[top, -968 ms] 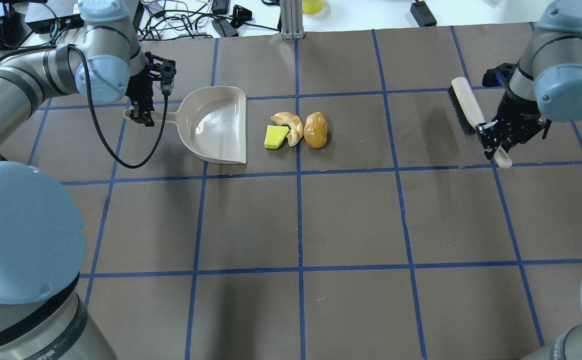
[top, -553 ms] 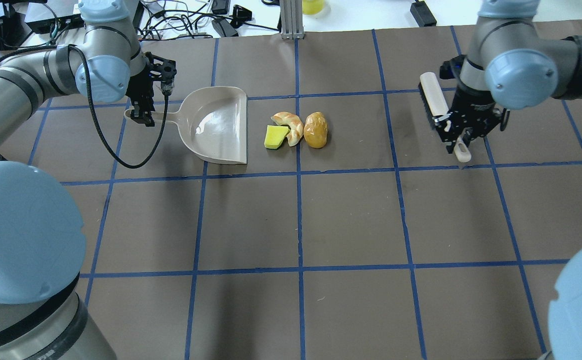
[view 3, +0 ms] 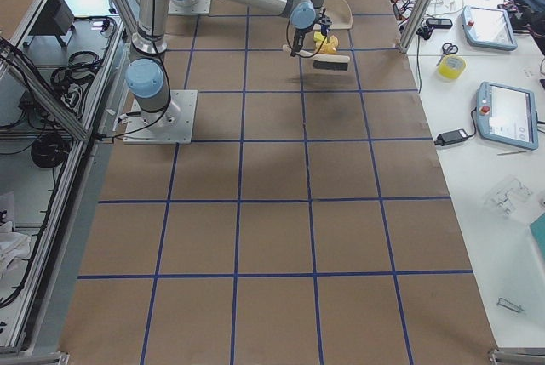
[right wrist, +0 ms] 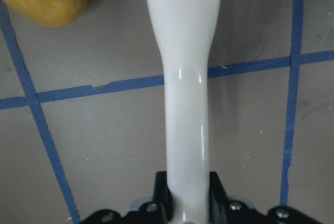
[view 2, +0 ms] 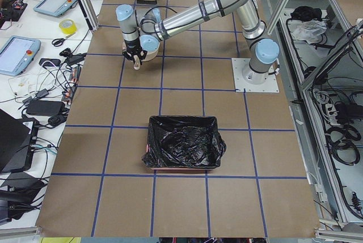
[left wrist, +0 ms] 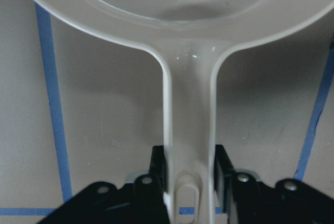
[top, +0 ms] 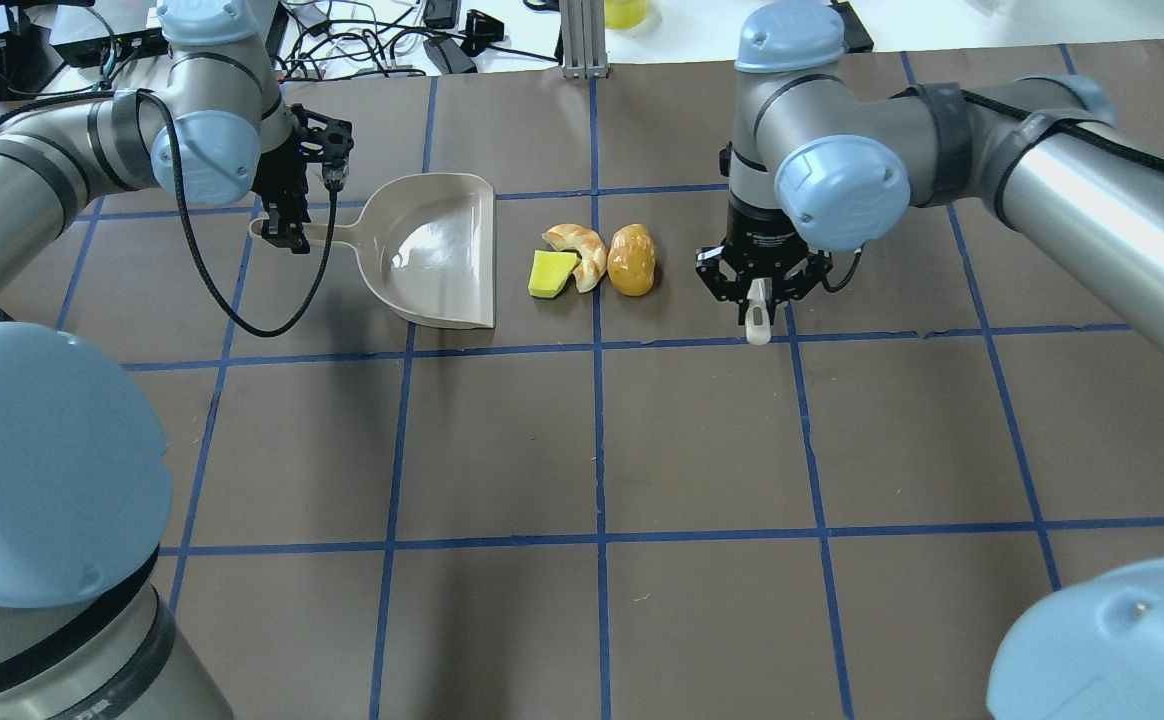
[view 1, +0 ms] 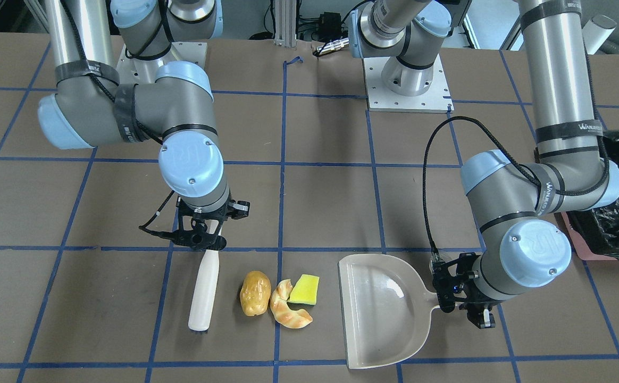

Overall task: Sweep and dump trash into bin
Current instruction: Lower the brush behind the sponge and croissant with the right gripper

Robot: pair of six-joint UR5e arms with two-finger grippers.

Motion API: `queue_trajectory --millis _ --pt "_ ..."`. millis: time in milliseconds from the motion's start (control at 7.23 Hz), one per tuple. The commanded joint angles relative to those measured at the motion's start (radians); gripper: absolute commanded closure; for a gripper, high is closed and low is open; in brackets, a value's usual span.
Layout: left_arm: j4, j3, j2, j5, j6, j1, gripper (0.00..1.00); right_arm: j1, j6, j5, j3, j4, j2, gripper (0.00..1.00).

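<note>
While tight on the brush [view 1: 203,290], right tool [top: 760,292] near the potato [top: 631,260]; left tool [top: 280,232] tight on dustpan [top: 432,250]

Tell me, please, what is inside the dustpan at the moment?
Nothing: the dustpan is bare inside, showing only glare. The sponge, croissant and potato lie on the table outside its open edge. Only the handle's end is covered, clamped between the fingers of the left gripper.
</note>
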Motion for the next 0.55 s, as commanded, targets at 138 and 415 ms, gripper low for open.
queue_trajectory --millis 138,415 --pt "-0.010 0.003 0.001 0.008 -0.009 -0.011 0.93 0.048 0.099 0.071 -0.001 -0.002 0.024 0.99" --pt "-0.010 0.003 0.000 0.010 -0.011 -0.015 0.93 0.048 0.108 0.097 -0.006 -0.014 0.029 0.99"
